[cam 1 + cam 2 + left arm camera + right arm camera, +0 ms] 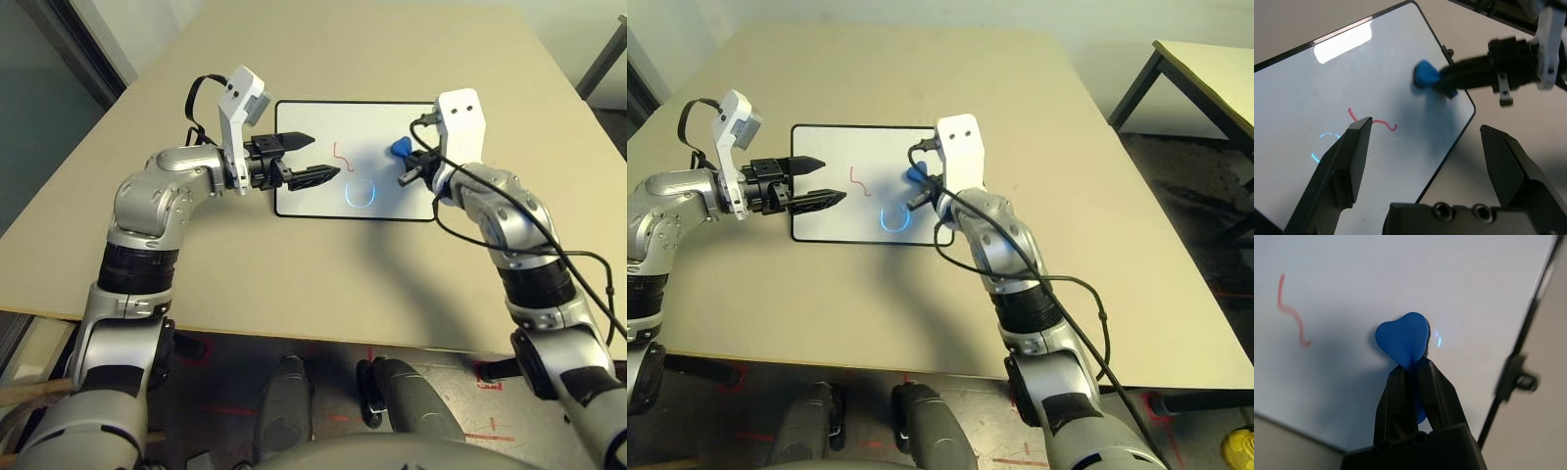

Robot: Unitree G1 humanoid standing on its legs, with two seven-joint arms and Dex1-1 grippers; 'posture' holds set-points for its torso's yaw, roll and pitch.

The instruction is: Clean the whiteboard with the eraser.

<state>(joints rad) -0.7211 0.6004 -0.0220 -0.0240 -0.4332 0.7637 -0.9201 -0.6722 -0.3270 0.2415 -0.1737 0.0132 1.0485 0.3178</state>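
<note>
whiteboard on table (centred), eraser rightward

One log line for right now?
right pincer: shut on eraser | eraser over whiteboard | red squiggle uncleaned | left pincer: open

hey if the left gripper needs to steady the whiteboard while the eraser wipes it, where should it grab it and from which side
Probably the short left edge of the whiteboard, approached from the left side. The board lies flat on the table, so only its thin black frame offers a pinch, and the open left gripper hovers over that end. The right gripper holds the eraser near the right end.
</note>
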